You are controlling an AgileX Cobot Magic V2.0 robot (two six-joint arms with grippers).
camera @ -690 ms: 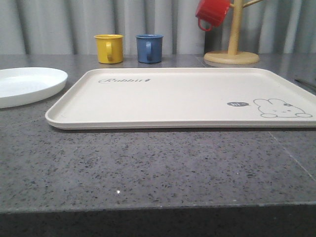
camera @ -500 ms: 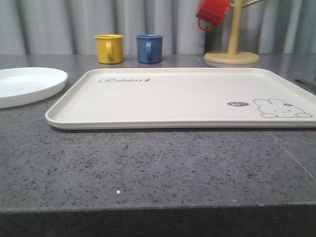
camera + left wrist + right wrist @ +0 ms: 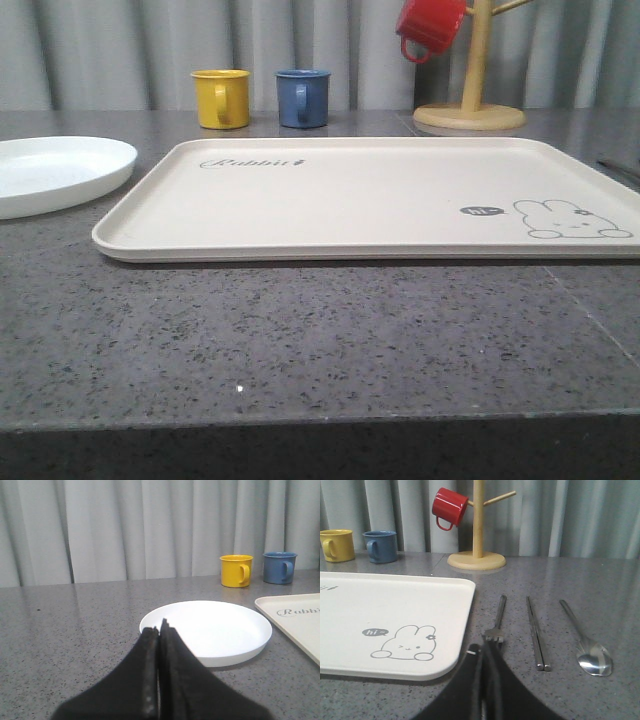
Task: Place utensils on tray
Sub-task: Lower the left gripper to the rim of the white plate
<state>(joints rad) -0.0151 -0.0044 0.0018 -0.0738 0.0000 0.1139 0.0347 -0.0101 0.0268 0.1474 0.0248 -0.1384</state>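
Observation:
The cream tray with its rabbit drawing lies bare in the middle of the grey table, and its corner shows in the right wrist view. To its right lie a silver fork, a pair of chopsticks and a spoon, side by side. My right gripper is shut with nothing in it, its tips just short of the fork's tines. The white plate sits left of the tray. My left gripper is shut and holds nothing, at the plate's near rim.
A yellow mug and a blue mug stand behind the tray. A red mug hangs on a wooden mug tree at the back right. Grey curtains close off the far side.

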